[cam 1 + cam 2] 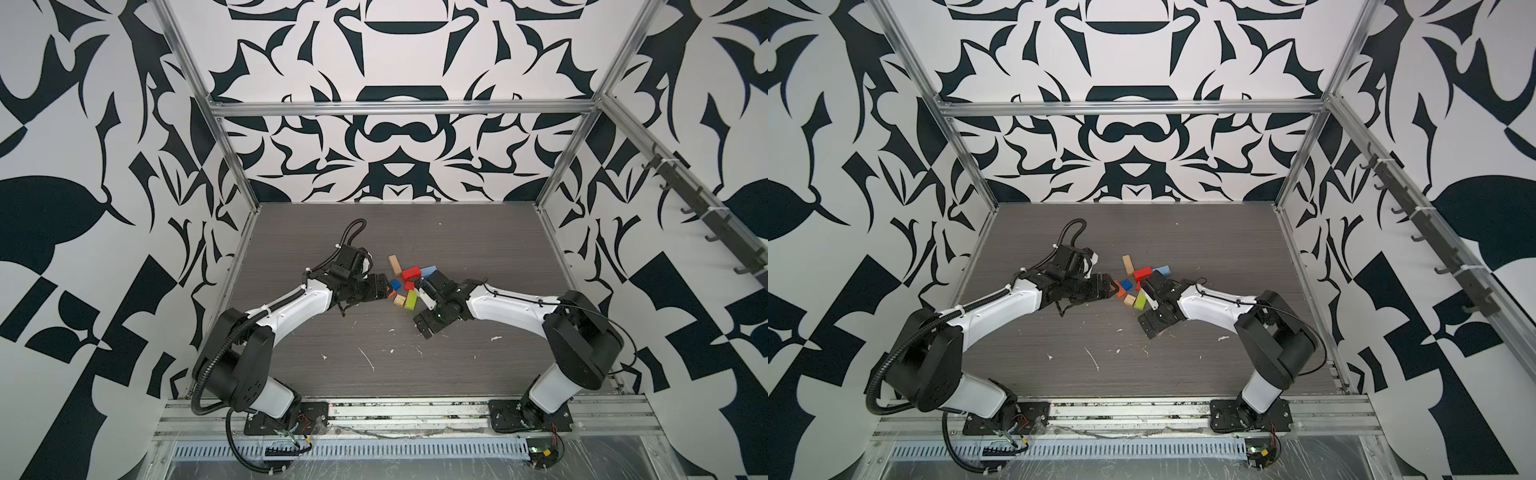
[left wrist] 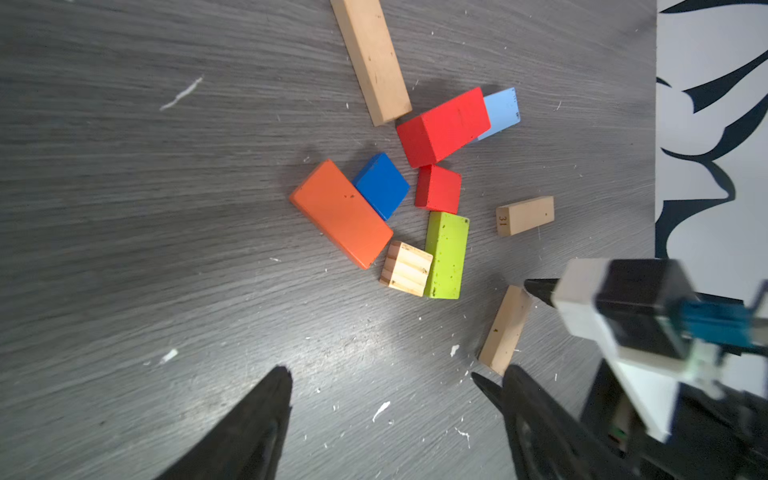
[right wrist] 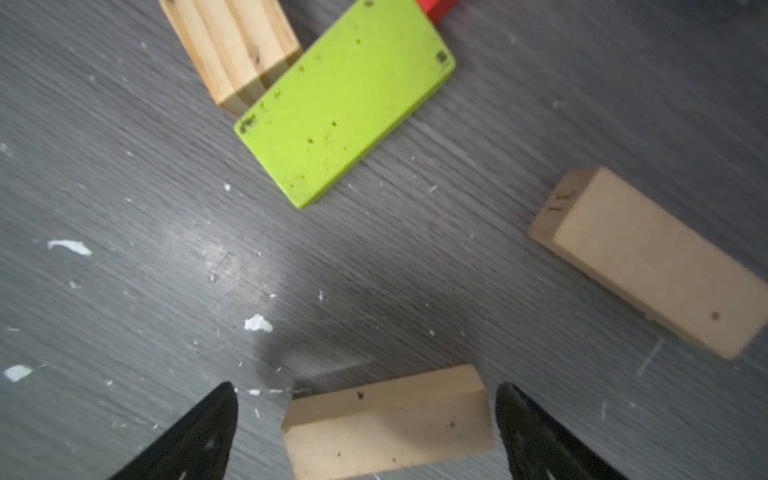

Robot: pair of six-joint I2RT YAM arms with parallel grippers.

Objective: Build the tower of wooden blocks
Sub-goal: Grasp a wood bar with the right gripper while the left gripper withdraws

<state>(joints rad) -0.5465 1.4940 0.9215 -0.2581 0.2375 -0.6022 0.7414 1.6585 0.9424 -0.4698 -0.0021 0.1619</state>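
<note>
No wood block tower stands; the blocks lie loose on the table. The left wrist view shows a long tan bar (image 2: 372, 62), a red bar (image 2: 444, 124) leaning on a light blue block (image 2: 503, 110), a dark blue block (image 2: 382, 185), an orange bar (image 2: 340, 214), a red cube (image 2: 438, 189), a lime green bar (image 2: 446, 253) and a grooved tan cube (image 2: 406, 269). My left gripper (image 2: 397, 370) hangs open and empty beside the pile. My right gripper (image 3: 365, 388) is open, with a short tan block (image 3: 386, 424) lying lengthwise between its fingers, touching neither.
Another short tan block (image 3: 648, 262) lies just beyond the right gripper. In both top views the two grippers (image 1: 386, 286) (image 1: 420, 286) face each other across the pile, close together. The grey table (image 1: 374, 232) is walled by a metal frame and patterned panels.
</note>
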